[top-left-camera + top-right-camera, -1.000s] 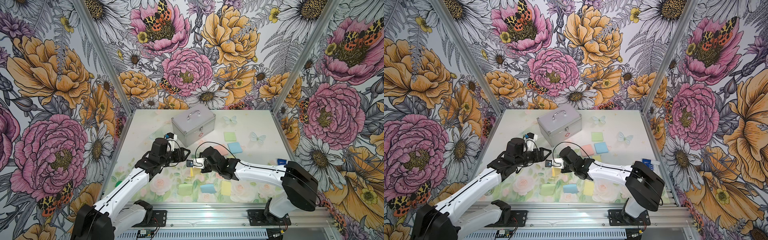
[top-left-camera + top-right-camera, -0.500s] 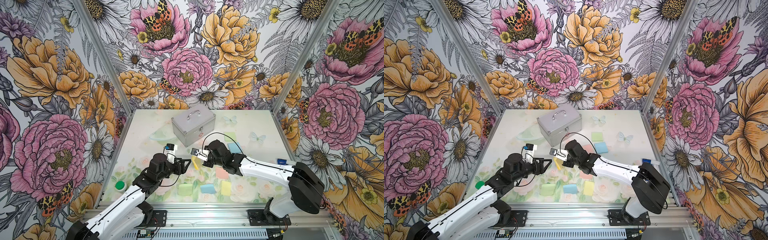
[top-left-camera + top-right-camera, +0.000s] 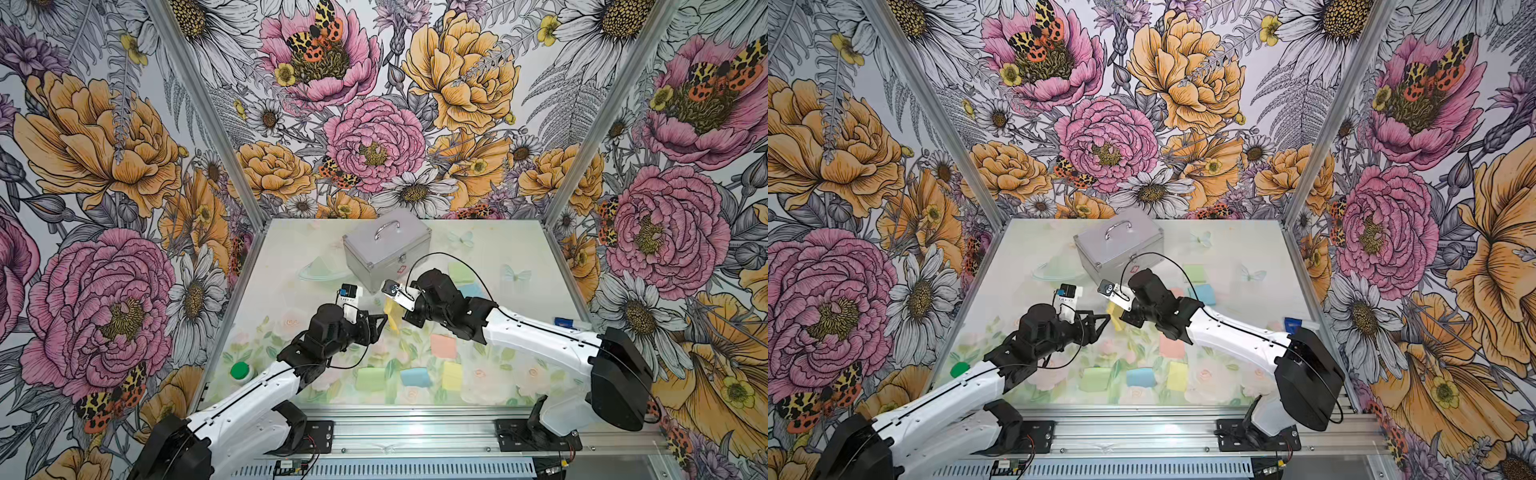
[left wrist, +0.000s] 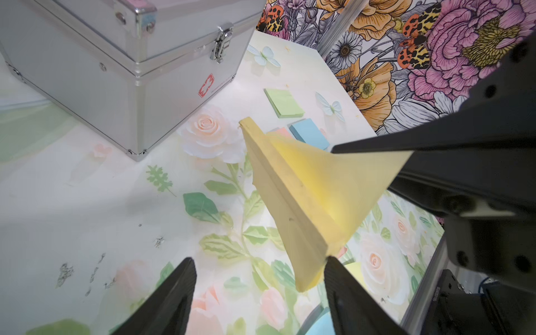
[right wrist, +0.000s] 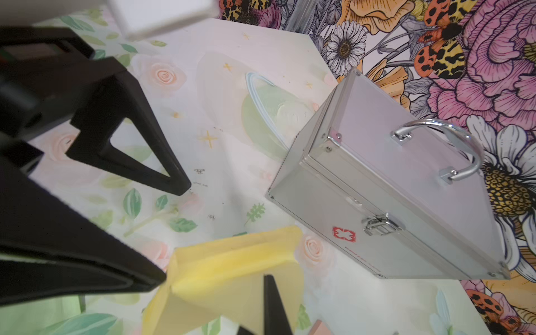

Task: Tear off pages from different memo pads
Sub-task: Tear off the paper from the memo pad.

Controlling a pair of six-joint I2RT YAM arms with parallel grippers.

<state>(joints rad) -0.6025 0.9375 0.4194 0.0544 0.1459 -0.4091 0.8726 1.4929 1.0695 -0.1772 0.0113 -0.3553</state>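
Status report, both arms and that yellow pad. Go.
Right jaws shut on yellow page, not torn off; yellow pad hangs from it in the air. Left jaws open, pad's corner between them. Metal case nearby, clear.

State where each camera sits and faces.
Top views: high on the robot's side, looking down at the table; left arm and right arm show.
Left wrist: faces the yellow memo pad; open left gripper shows.
Right wrist: faces the silver case; right gripper, pinching a yellow page, shows.
Wrist views share pad and case.
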